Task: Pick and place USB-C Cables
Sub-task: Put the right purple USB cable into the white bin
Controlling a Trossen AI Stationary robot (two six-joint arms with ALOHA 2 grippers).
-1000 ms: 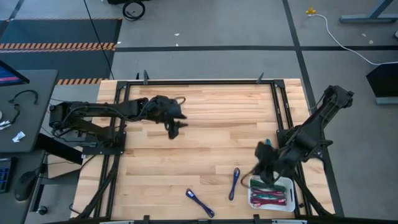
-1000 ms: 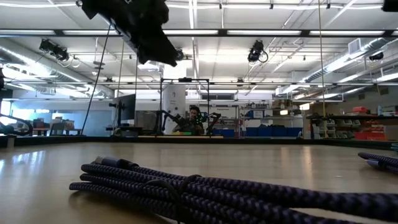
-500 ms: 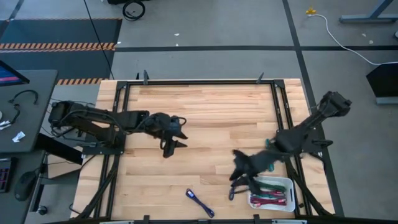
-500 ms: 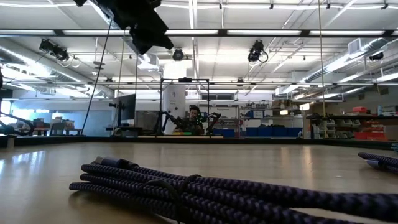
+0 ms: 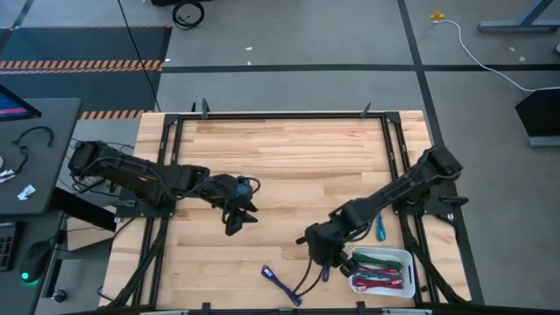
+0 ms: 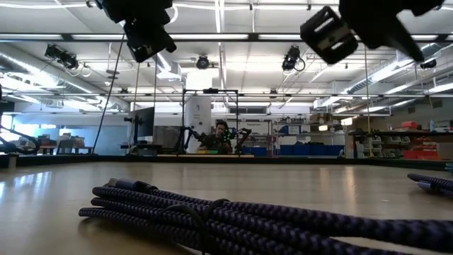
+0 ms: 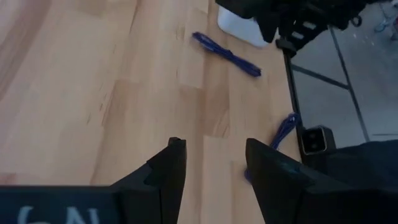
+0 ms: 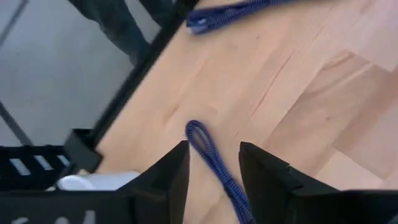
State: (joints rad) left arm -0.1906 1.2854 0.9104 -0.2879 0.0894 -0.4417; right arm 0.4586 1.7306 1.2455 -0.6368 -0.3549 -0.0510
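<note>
Two dark blue USB-C cable bundles lie flat on the wooden table near its near edge. One (image 5: 281,284) fills the foreground of the low view (image 6: 248,219). The other (image 8: 211,155) lies under my right gripper (image 5: 318,252), whose open fingers stand above it on either side without touching. Several green and magenta cables rest in a white tray (image 5: 381,272) at the near right corner. My left gripper (image 5: 234,220) hovers open over bare wood left of the middle, and its wrist view shows both blue cables (image 7: 227,55) (image 7: 283,134).
Black frame rails (image 5: 395,166) run along the table's left, right and far sides. A teal piece (image 5: 381,229) lies by the right rail, just beyond the tray. Bare wood spreads across the middle and far half. Both grippers hang high in the low view (image 6: 145,28) (image 6: 354,28).
My right gripper has swung from above the white tray toward the table's left, out over the blue cable beside the tray, and has come into the low view. My left gripper has moved toward the near edge. The cables have stayed in place.
</note>
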